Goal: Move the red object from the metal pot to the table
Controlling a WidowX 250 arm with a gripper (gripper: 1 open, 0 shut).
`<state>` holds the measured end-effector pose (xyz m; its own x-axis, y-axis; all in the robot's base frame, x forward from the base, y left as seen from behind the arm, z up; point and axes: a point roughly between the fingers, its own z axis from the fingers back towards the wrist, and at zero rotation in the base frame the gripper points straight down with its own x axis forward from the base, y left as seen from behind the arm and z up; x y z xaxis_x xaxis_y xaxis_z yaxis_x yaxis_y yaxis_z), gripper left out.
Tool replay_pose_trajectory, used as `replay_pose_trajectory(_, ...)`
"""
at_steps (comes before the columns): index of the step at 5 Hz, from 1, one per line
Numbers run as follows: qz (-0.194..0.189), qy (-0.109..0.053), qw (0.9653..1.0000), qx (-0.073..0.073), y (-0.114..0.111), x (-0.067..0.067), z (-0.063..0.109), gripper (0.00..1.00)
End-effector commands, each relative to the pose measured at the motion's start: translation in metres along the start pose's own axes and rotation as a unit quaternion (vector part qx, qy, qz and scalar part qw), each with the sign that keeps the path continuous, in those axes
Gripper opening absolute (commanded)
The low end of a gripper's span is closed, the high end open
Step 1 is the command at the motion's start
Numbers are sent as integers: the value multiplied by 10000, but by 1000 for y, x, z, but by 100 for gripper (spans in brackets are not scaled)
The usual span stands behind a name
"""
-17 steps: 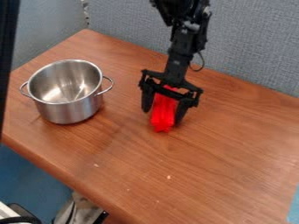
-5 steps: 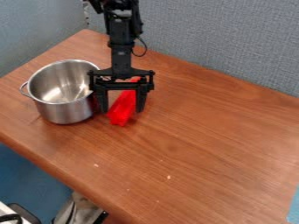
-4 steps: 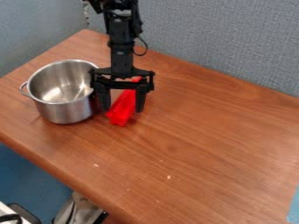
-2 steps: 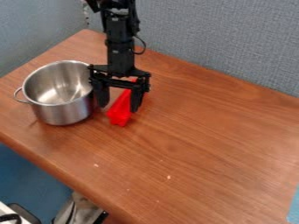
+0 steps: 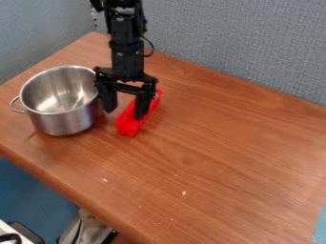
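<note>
A brown wood-grain counter (image 5: 216, 143) fills most of the view, its rounded edge running along the near and left sides, with a blue-grey wall behind it. A black robot arm (image 5: 122, 33) comes down from the top of the view toward the back left part of the counter.

Close to the left edge stands a shiny round metal pot (image 5: 56, 99) with small loop handles and no lid. It looks empty inside.

Just to the right of the pot, the end effector (image 5: 130, 99) points straight down, its black fingers spread wide and gripping nothing.

Beneath the right finger lies the red bar (image 5: 133, 115), flat on the counter just beside the pot's right wall. It is outside the pot, so the move appears essentially finished.

The likely risks come from the arm leaving. The right finger is over the bar, so a sideways pull could drag or flip it. The pot is also very near the left finger; a swing that way could knock the pot toward the left edge. Whether a finger touches the bar cannot be told.
</note>
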<state>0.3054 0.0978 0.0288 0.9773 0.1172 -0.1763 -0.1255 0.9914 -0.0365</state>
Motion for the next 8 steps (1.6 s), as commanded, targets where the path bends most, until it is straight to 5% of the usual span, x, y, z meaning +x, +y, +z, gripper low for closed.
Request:
replay_pose_trajectory(1, -414, -306, 9986, 123, 18, 18, 0, 100)
replay_pose_trajectory(3, -782, -421, 9952, 405, 38, 26, 17, 100)
replay_pose_trajectory(6, -37, -346, 9971, 679, 37, 13, 9, 100)
replay_pose_trajectory(7, 491, -329, 9971, 484, 44, 13, 9, 100)
replay_pose_trajectory(8, 740, -566, 9944, 493, 28, 5, 13, 100)
